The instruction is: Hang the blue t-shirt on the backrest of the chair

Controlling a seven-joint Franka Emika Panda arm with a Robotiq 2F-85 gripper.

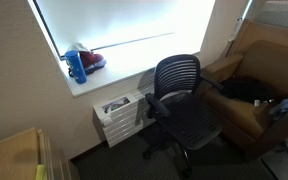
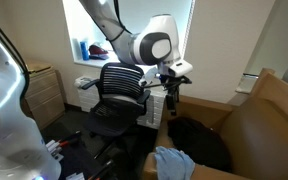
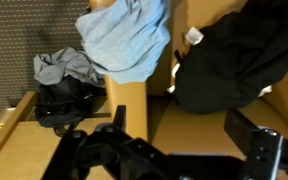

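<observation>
The blue t-shirt [image 3: 129, 40] lies draped over the brown sofa's armrest; it also shows in an exterior view [image 2: 174, 165] and at the right edge of an exterior view [image 1: 286, 106]. The black mesh office chair [image 1: 179, 95] stands by the window, its backrest bare, and shows in both exterior views [image 2: 119, 88]. My gripper [image 2: 172, 85] hangs above the sofa seat between the chair and the t-shirt. In the wrist view its two fingers [image 3: 184, 135] are spread apart with nothing between them, well short of the t-shirt.
A black garment [image 3: 234, 55] lies on the brown sofa [image 2: 254, 115] seat. A grey cloth [image 3: 69, 65] and a black bag [image 3: 69, 100] lie on the floor beside the armrest. A blue bottle [image 1: 77, 65] stands on the windowsill. A white radiator [image 1: 119, 112] stands under the window.
</observation>
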